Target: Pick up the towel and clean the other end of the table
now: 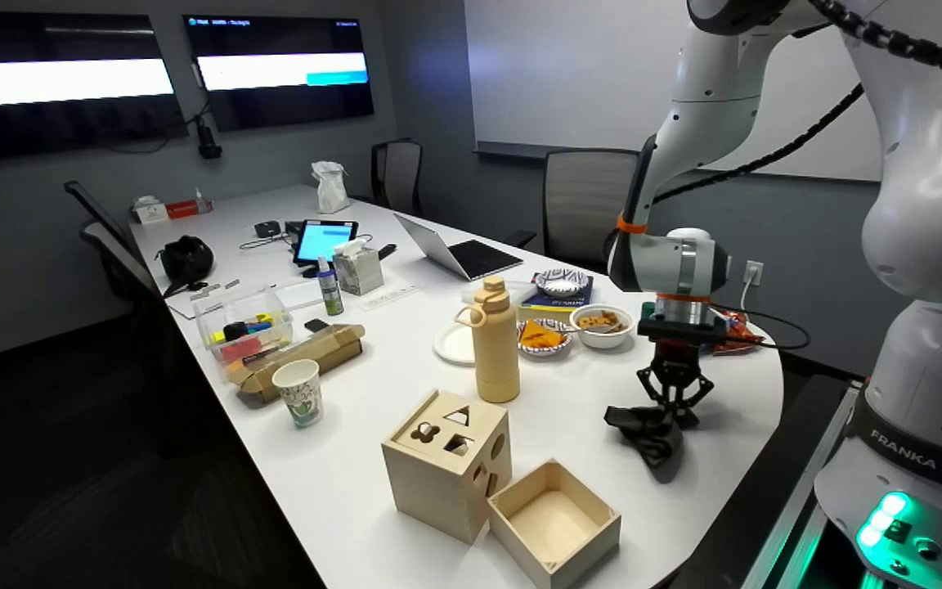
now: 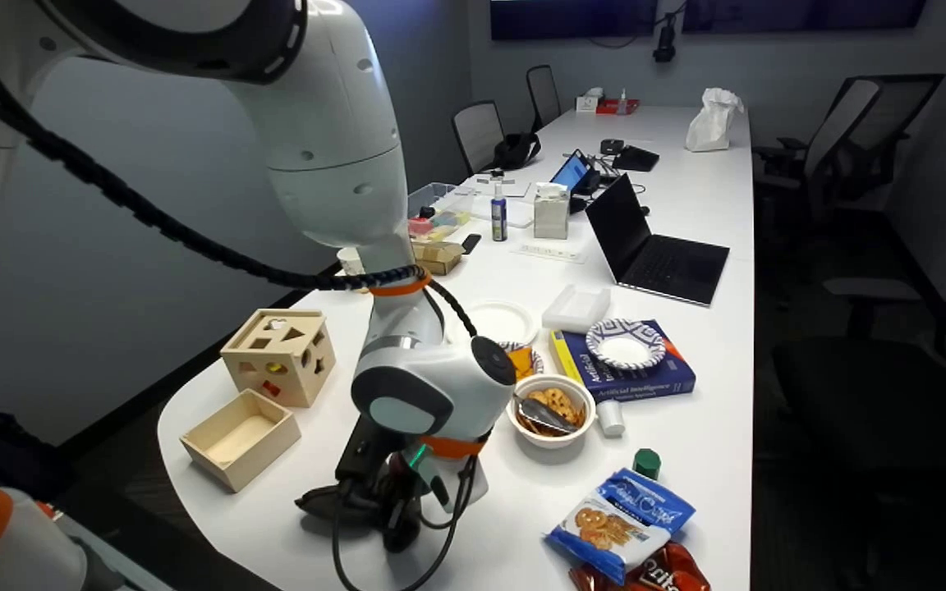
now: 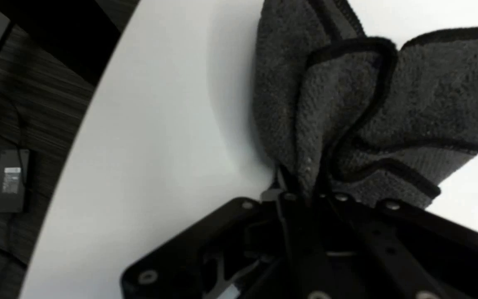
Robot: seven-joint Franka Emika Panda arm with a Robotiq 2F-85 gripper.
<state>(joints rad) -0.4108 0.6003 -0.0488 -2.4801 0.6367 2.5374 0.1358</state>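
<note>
The towel is dark grey with black edging. It lies crumpled on the white table (image 1: 733,409), near the rounded end by the robot base. The towel shows in both exterior views (image 1: 643,432) (image 2: 333,502) and fills much of the wrist view (image 3: 347,104). My gripper (image 1: 677,413) points down at the table and is shut on a fold of the towel. In the wrist view, the fold runs between the fingers of the gripper (image 3: 303,189). In an exterior view the arm partly hides the gripper (image 2: 397,517). The towel's loose part spreads out from the fingers and touches or nearly touches the table.
A wooden shape box (image 1: 450,462), an open wooden box (image 1: 553,523) and a tall yellow bottle (image 1: 495,343) stand near the towel. A snack bowl (image 2: 551,410), chip bags (image 2: 625,525), a book (image 2: 645,373) and a laptop (image 2: 670,263) are along one side. The table edge (image 3: 77,137) is close.
</note>
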